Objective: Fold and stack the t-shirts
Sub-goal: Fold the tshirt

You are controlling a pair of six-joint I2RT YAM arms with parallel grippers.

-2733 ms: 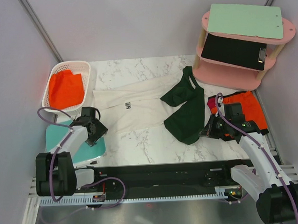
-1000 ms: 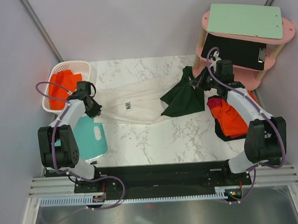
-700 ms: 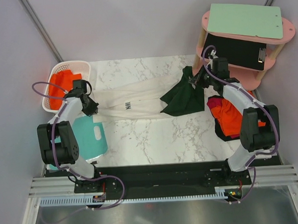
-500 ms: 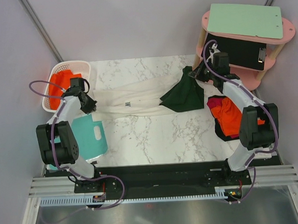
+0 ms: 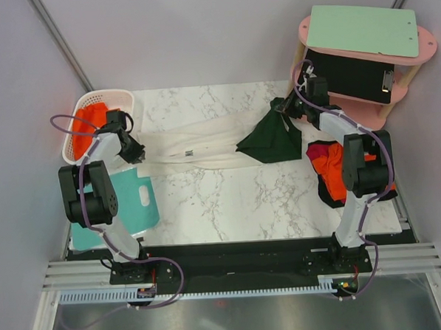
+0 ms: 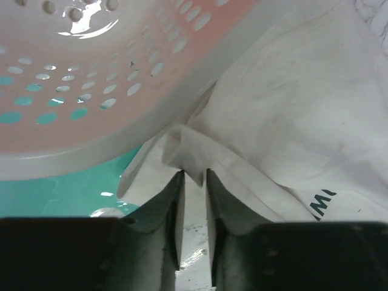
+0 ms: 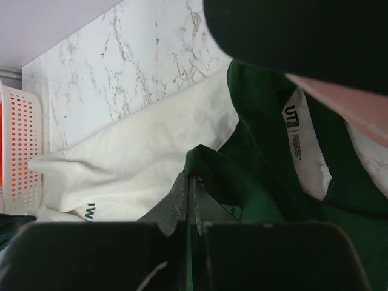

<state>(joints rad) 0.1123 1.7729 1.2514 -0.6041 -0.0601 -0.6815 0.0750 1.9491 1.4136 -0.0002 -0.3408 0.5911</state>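
Judging by their drape, both shirts are light, limp and easily bunched. I would take each at a hem corner or shoulder seam, pinching one layer only. The left gripper (image 6: pixel 194 176) stands narrowly apart, with a folded edge of the cream shirt (image 6: pixel 291 109) poking between its tips; whether that fold is pinched I cannot tell. The rest of that shirt spreads ahead and to its right, and the basket (image 6: pixel 91 103) is ahead and to its left. The right gripper (image 7: pixel 190 180) is clamped on an edge of the green shirt (image 7: pixel 260 163), which hangs from it towards me, overlapping the cream one. Its neck tag (image 7: pixel 291 113) reads "UT"; the finer print is illegible. The cream shirt's dark lettering (image 6: pixel 321 197) is cut off and unreadable.
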